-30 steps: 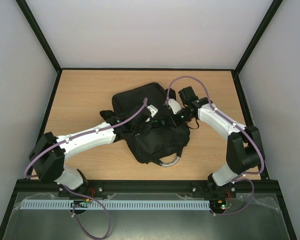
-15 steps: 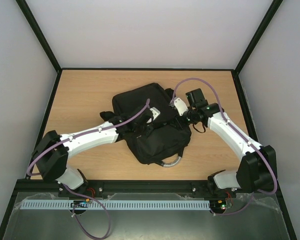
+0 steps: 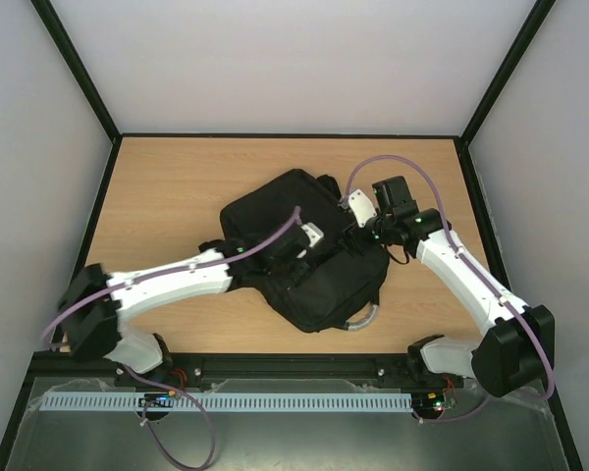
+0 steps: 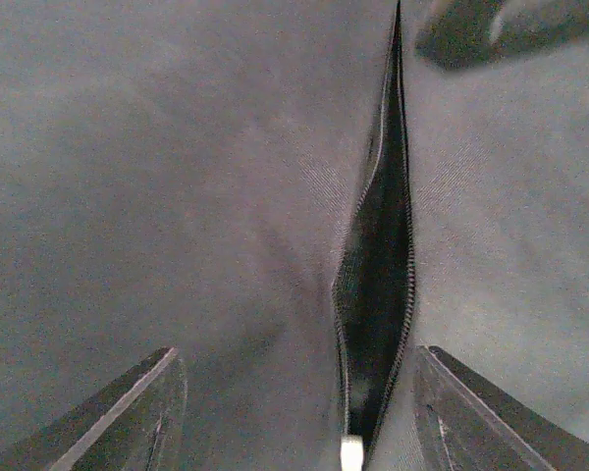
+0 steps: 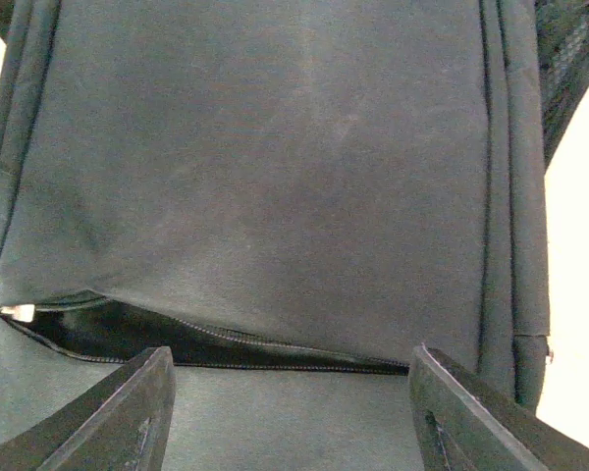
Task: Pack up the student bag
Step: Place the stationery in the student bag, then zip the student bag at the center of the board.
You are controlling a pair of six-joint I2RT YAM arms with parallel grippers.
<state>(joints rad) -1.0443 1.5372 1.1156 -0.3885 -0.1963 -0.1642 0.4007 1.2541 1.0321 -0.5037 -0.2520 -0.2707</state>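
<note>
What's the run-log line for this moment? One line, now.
student bag: on table, zip opening gaping | left end effector: open, above zip opening | right end effector: open, above student bag | held: nothing

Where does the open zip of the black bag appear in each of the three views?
Top external: it cannot be told on the black bag.
Left wrist: the open zip is a vertical slit, right of centre.
Right wrist: a horizontal slit low in the picture.
Shared landmark: the pale zip pull, in both wrist views.
</note>
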